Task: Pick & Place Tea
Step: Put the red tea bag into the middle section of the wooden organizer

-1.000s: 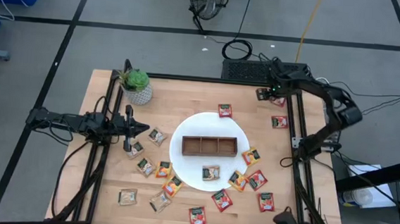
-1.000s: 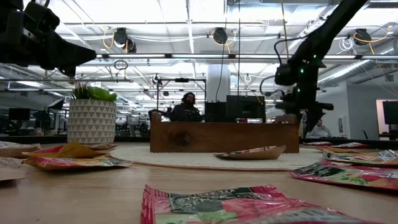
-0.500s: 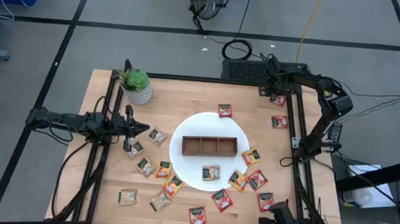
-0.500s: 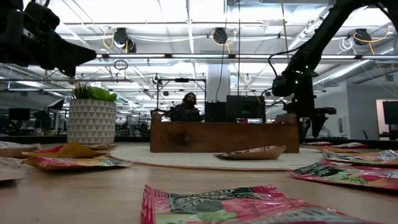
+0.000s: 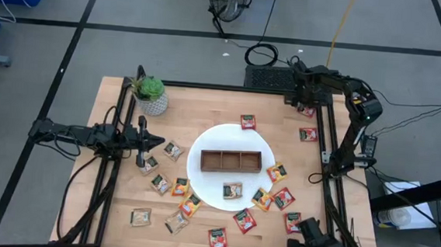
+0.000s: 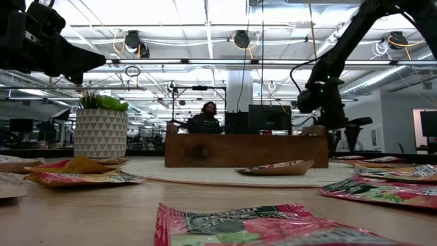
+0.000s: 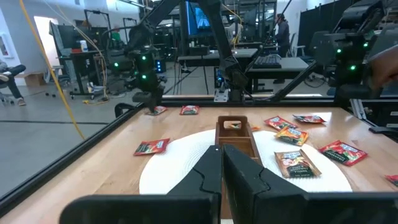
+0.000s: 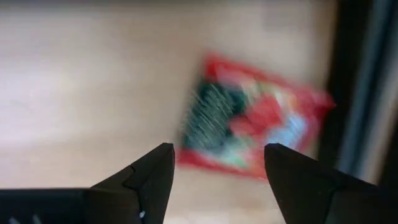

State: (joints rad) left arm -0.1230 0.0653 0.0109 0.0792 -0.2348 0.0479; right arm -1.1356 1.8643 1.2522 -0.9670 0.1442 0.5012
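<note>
Right gripper (image 8: 214, 165) open over blurred red sachet (image 8: 252, 124) (label unreadable).

Overhead, table-level and two wrist views, all but the right wrist's sharing the wooden tray (image 5: 231, 162).

Two dark, near-black arms of slim tubular links w/ bulkier joint housings. Right arm (image 5: 358, 125) has thin black cables looping along it and small green LEDs at the wrist, at 1 o'clock on the table. Left arm (image 5: 87, 135), same black build, at 9 o'clock. Fingers (image 8: 152, 177) matte black, wedge-shaped, tapering to blunt tips.
</note>
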